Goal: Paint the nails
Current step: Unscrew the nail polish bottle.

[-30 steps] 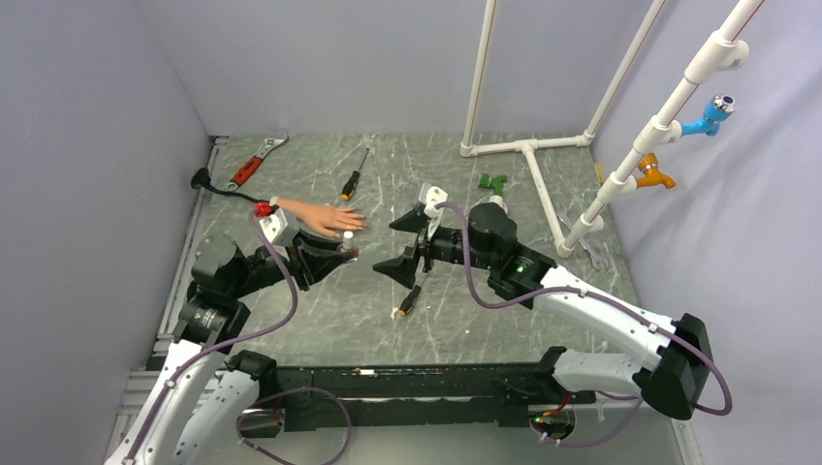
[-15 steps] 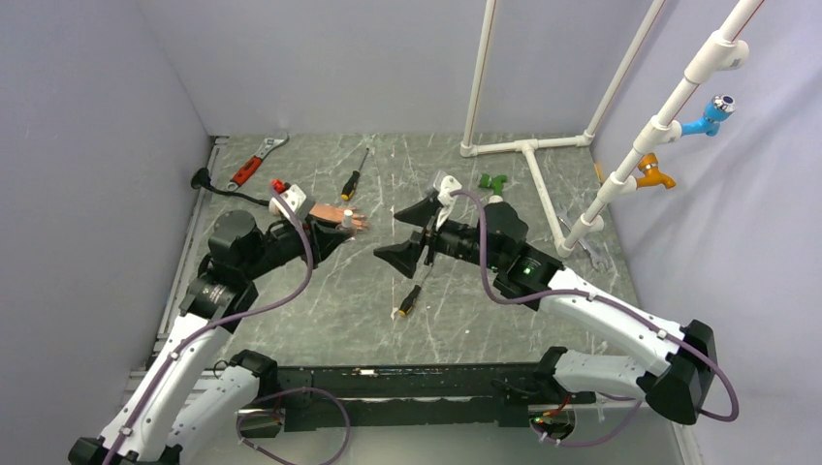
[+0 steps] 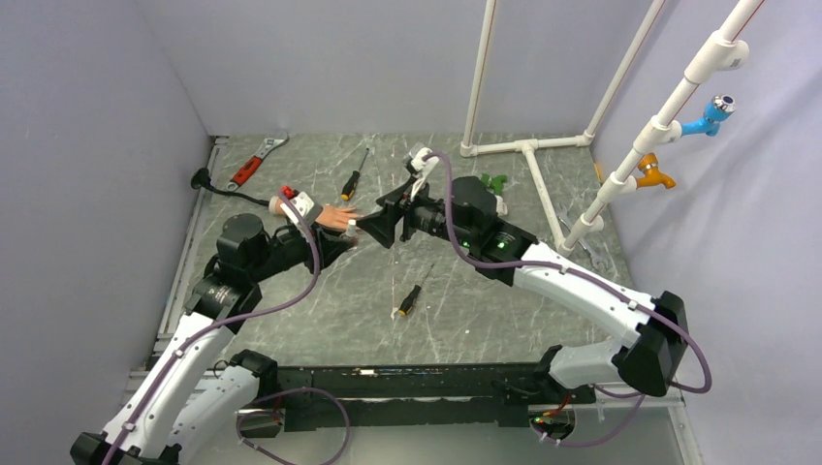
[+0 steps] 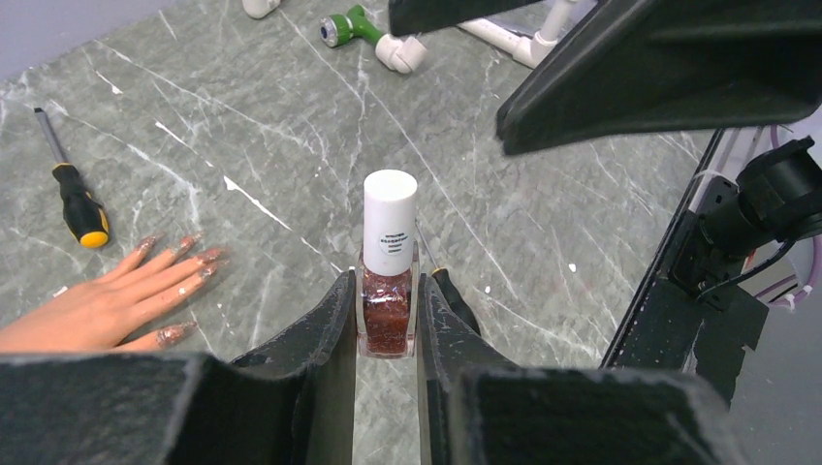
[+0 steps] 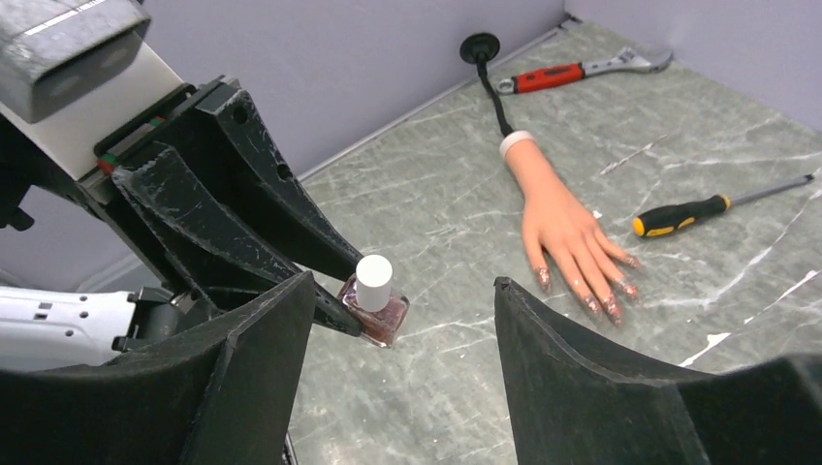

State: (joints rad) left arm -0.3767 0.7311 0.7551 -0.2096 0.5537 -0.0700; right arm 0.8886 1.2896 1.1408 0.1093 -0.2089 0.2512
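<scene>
Right wrist: left claw [image 5: 351,295] pinches polish bottle [image 5: 376,315]; right claw [image 5: 402,286] spread, clear of cap [image 5: 373,281].

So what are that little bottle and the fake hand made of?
The nail polish bottle looks like clear glossy glass: reddish glitter polish shows through. Its white cap seems smooth plastic. The mannequin hand looks like matte flesh-coloured rubber or silicone; which one is unclear.
</scene>
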